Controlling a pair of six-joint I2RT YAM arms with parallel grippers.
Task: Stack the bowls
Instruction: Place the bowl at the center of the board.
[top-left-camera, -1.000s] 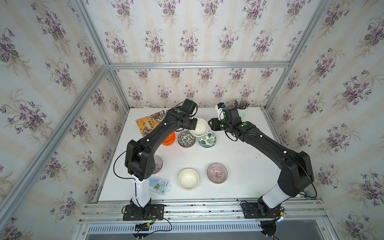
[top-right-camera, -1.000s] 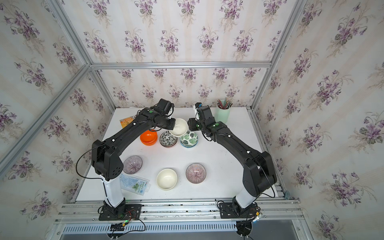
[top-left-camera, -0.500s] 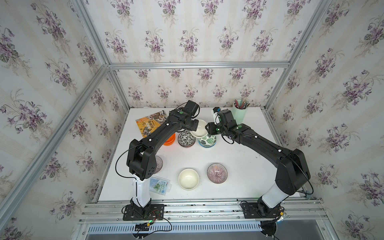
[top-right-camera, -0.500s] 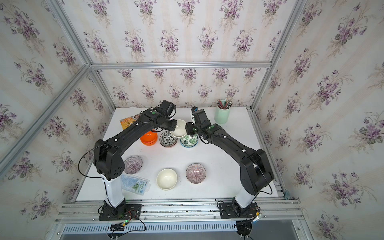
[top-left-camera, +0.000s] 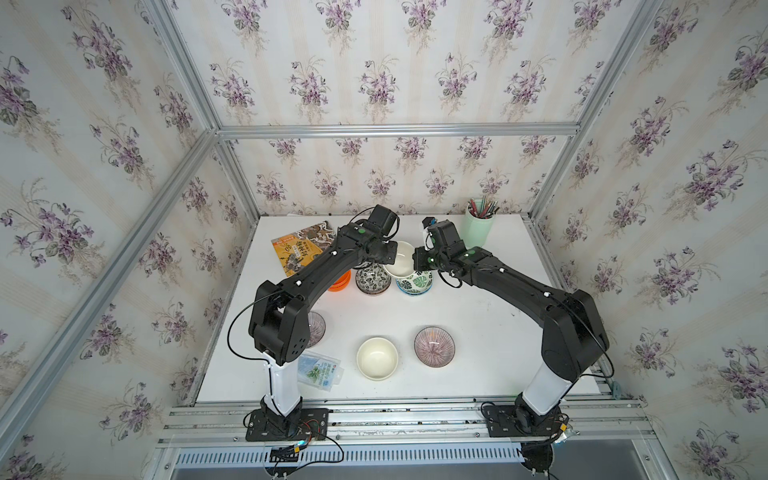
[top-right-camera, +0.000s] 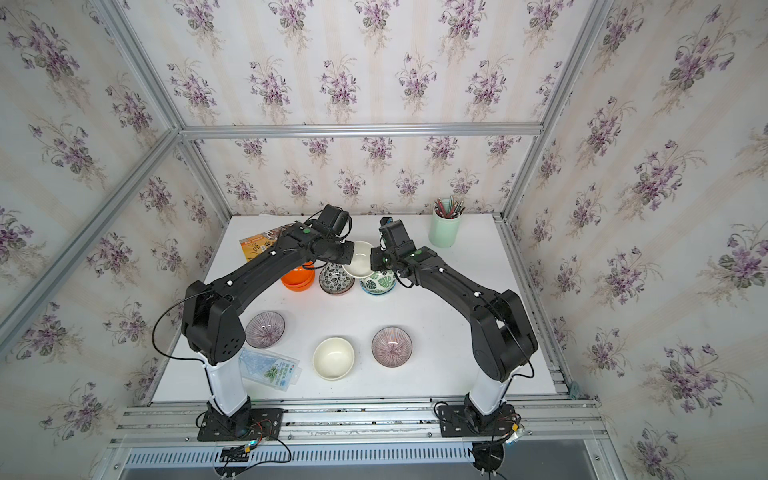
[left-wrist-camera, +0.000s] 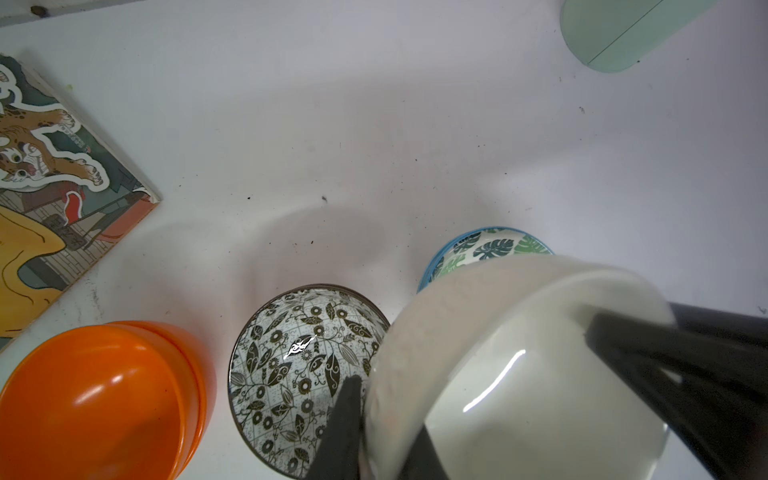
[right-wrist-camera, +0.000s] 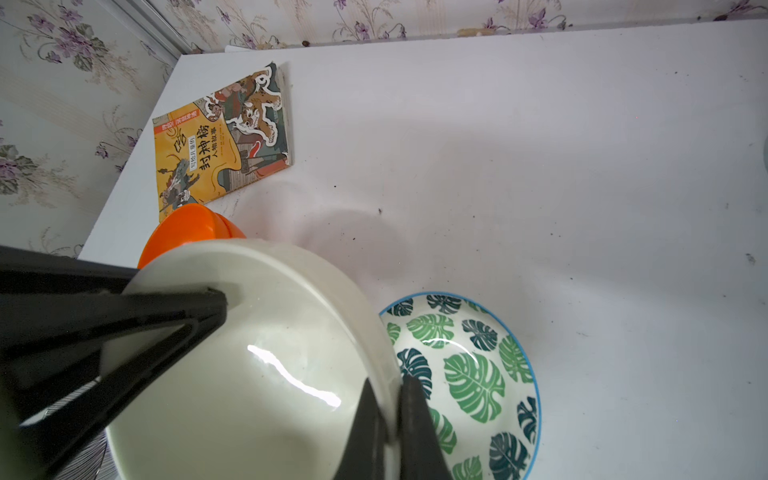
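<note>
**A:** How do the arms stand?

**B:** In both top views they arch inward and meet mid-frame. The left gripper is clamped on one rim of the cream bowl. The right gripper is pinched tight on the opposite rim. The bowl is held up off the worktop, overlapping the black-and-white bowl and the green leaf bowl.

**A:** Any writing?

**B:** The book, upper left in the right wrist view, reads 封神榜 人物故事. The left wrist view shows only its corner.

**A:** What do only the top views show?

**B:** A second cream bowl and the purple striped bowls, low in frame. Also the pencils in the mint cup.
</note>
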